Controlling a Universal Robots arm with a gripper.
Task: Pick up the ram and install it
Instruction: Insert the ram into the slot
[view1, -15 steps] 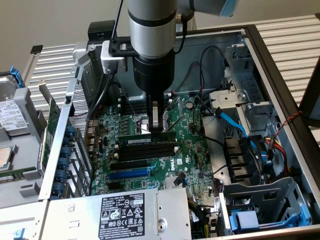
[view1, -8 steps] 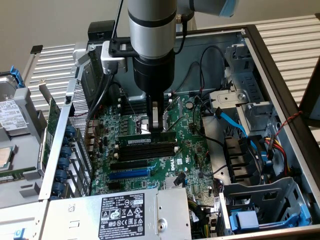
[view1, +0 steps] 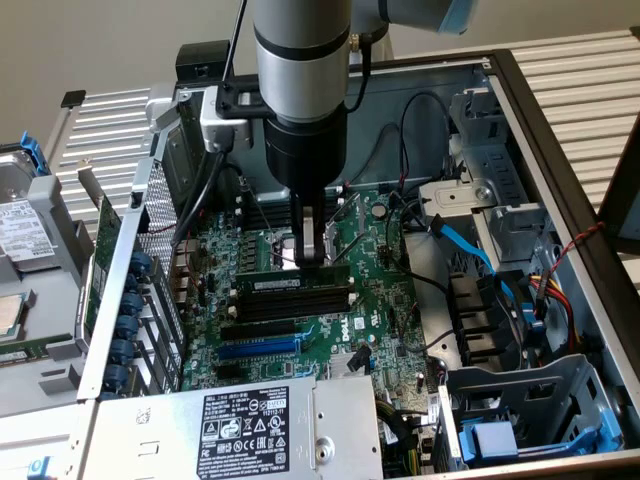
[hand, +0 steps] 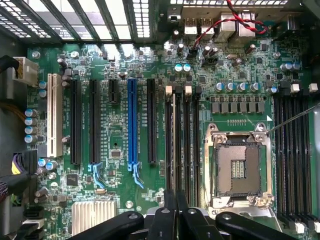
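motherboard (view1: 380, 300) — green | CPU socket (hand: 239, 167) | power supply (view1: 330, 420) — labelled | blue slot (hand: 132, 120) | heatsink (hand: 94, 215)

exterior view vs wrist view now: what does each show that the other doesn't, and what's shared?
Exterior adds: the arm, the power supply, a blue cable, and the ram side-on at the black memory slots. Wrist adds: the open CPU socket from above, a white slot, a finned heatsink. Shared: the green motherboard, and the shut jaws down at the ram.

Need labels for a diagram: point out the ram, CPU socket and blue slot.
ram (view1: 285, 285), exterior view, its label
CPU socket (hand: 238, 170), wrist view, its centre
blue slot (hand: 132, 120), wrist view, its middle
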